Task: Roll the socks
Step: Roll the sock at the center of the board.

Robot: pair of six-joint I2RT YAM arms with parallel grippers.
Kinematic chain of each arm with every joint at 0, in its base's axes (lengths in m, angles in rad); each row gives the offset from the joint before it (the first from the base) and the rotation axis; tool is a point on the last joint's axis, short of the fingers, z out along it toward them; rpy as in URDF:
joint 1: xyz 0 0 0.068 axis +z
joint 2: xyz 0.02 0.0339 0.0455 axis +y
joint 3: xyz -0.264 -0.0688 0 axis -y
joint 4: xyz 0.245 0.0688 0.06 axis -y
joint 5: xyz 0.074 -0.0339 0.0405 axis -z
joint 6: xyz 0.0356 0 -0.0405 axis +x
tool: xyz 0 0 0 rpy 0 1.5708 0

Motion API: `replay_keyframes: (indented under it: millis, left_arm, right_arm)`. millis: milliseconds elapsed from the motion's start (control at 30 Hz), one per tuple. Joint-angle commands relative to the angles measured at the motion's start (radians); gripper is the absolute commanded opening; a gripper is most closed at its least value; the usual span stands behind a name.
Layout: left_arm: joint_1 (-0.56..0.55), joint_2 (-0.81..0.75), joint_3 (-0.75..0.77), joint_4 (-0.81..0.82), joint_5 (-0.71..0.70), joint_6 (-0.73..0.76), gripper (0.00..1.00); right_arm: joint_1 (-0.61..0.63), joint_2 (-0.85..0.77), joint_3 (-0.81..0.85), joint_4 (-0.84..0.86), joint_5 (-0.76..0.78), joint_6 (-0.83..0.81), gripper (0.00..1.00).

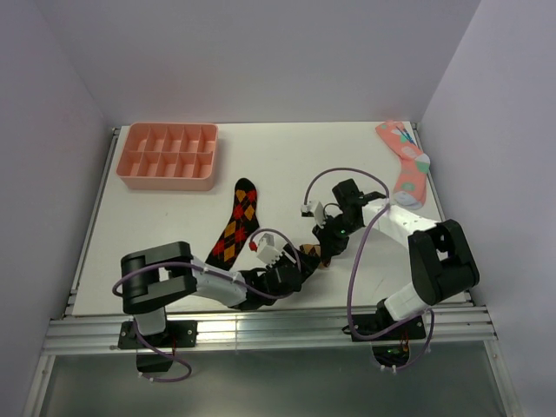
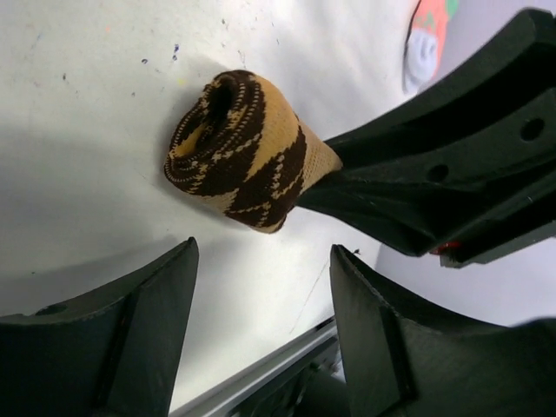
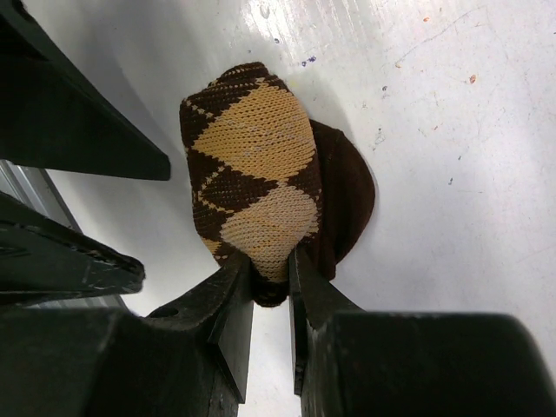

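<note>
Where the two arms meet near the front edge of the table [image 1: 156,234], the right gripper [image 3: 271,280] is clamped on one end of the rolled sock [image 3: 252,156], a tight bundle of dark brown knit with tan and orange diamonds. A plain dark brown flap of the same sock shows beside the roll on its right side in the right wrist view. The bundle lies low over the white surface; whether it rests on it or hangs just clear cannot be told.

The left gripper [image 2: 262,261] stands with its jaws apart and nothing between them. It is just short of the roll, whose coiled end faces that wrist camera.

The second argyle sock [image 1: 236,224], dark with red and orange diamonds, lies flat and unrolled on the table, to the left of the grippers and apart from them.

A pink sock [image 1: 404,161] with teal and white marks lies near the back right corner. A pink tray [image 1: 165,182] with dividers sits at the back left.
</note>
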Motion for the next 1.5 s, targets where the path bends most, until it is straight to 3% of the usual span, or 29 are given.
replay_keyframes:
  millis: [0, 167, 500, 567, 667, 1033, 1467]
  left_arm:
    - [-0.029, 0.053, 0.002, 0.126, -0.135, -0.169, 0.68]
    - [-0.037, 0.12, 0.002, 0.18, -0.215, -0.258, 0.69]
    - [-0.058, 0.152, 0.121, -0.111, -0.319, -0.483, 0.71]
    - [-0.061, 0.168, 0.193, -0.258, -0.33, -0.567, 0.72]
    - [-0.075, 0.195, 0.232, -0.352, -0.348, -0.653, 0.74]
    - [-0.078, 0.228, 0.183, -0.332, -0.333, -0.813, 0.74]
    - [-0.071, 0.284, 0.164, -0.266, -0.255, -0.89, 0.74]
  right_arm:
    - [-0.013, 0.062, -0.031, -0.032, 0.16, -0.025, 0.0]
    - [-0.014, 0.071, -0.01, -0.057, 0.154, -0.027, 0.0]
    - [-0.014, 0.094, 0.015, -0.093, 0.141, -0.031, 0.0]
    - [-0.016, 0.098, 0.023, -0.107, 0.14, -0.031, 0.0]
    - [-0.016, 0.103, 0.038, -0.133, 0.128, -0.037, 0.0]
    - [-0.064, 0.198, 0.092, -0.262, 0.033, -0.111, 0.0]
    - [-0.11, 0.276, 0.15, -0.411, -0.089, -0.198, 0.0]
